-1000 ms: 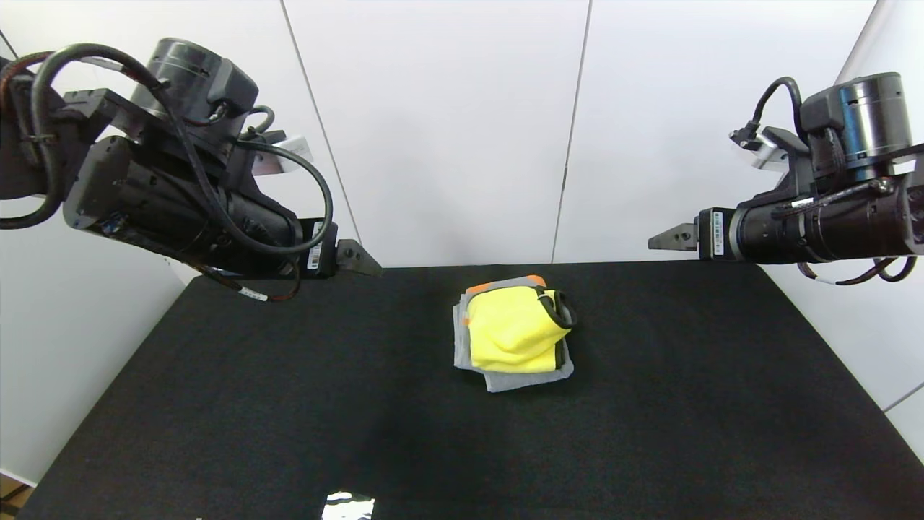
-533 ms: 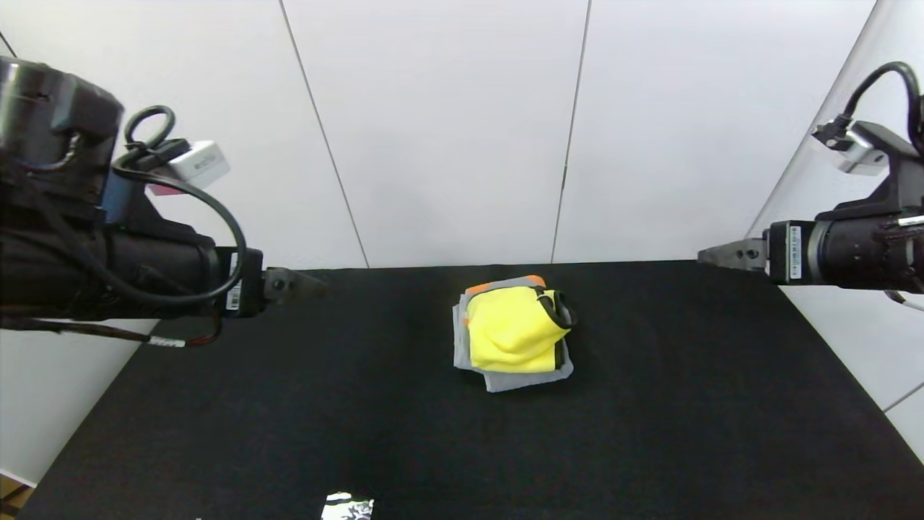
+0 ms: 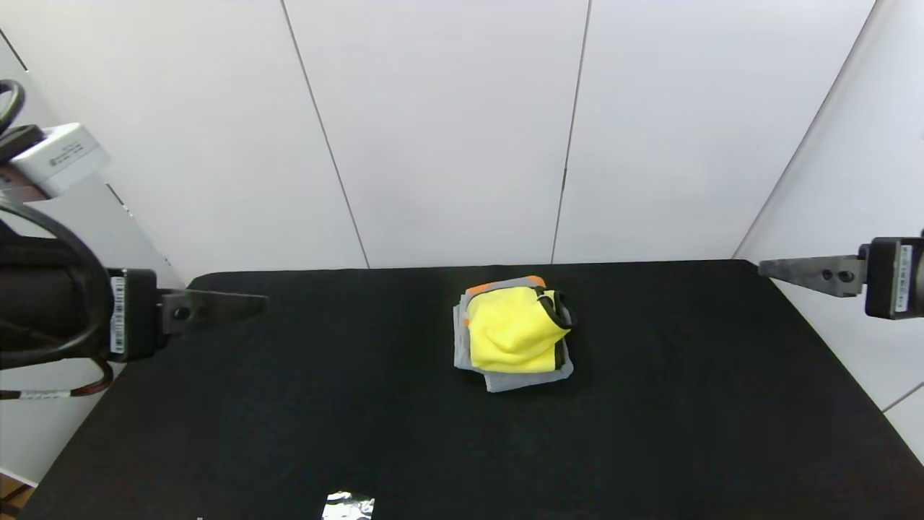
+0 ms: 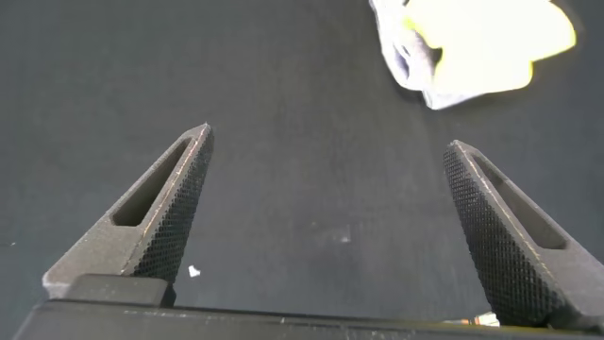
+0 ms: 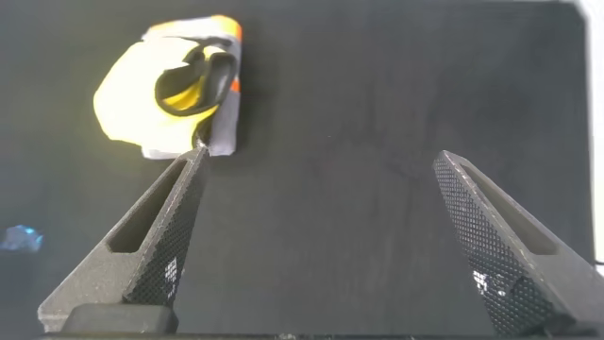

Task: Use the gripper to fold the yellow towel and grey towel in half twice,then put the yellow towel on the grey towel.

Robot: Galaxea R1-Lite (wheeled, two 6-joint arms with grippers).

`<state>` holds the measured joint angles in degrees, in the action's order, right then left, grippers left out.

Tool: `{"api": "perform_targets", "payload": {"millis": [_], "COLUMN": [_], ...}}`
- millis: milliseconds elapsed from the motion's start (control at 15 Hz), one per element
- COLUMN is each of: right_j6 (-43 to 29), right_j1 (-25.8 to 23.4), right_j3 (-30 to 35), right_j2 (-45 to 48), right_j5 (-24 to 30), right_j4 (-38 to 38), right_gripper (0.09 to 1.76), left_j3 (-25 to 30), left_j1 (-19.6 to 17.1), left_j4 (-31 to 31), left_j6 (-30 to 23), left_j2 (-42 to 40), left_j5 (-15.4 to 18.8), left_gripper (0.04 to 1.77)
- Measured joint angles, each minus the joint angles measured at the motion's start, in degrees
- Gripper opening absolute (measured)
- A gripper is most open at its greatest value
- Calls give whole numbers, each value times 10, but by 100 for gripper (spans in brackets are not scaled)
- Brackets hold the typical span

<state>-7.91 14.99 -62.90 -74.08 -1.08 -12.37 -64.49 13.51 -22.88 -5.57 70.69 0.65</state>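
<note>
You have the yellow towel (image 3: 514,331) folded and lying on the folded grey towel (image 3: 505,379), near the middle of the black table (image 3: 289,433). The left gripper (image 3: 238,305) is well apart on one side, the right gripper (image 3: 776,269) well apart on the other; both have the jaws wide apart and hold nothing. Neither arm is clearly nearer. Nothing stands between them and the stack. The task looks finished.

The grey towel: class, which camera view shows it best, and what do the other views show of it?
The head view: the grey towel shows edges around the yellow towel lying on it. The left wrist view catches a pale corner; the right wrist view shows one grey end with orange.
</note>
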Motion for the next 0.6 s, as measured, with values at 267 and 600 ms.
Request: {"api": "perform_targets", "payload": {"millis": [267, 600], "right_j6": [-1, -1], "right_j1": [2, -1], "right_j3": [41, 95], "right_j2": [67, 156], "right_j5": [0, 0], "right_j4": [-1, -2], "right_gripper": [171, 171], "left_j3": [31, 72], "left_j1": [0, 0], "left_j4": [-4, -8], "left_j6": [3, 10], "left_j2": [-59, -149], "left_j5": [0, -2], "left_gripper": [172, 172]}}
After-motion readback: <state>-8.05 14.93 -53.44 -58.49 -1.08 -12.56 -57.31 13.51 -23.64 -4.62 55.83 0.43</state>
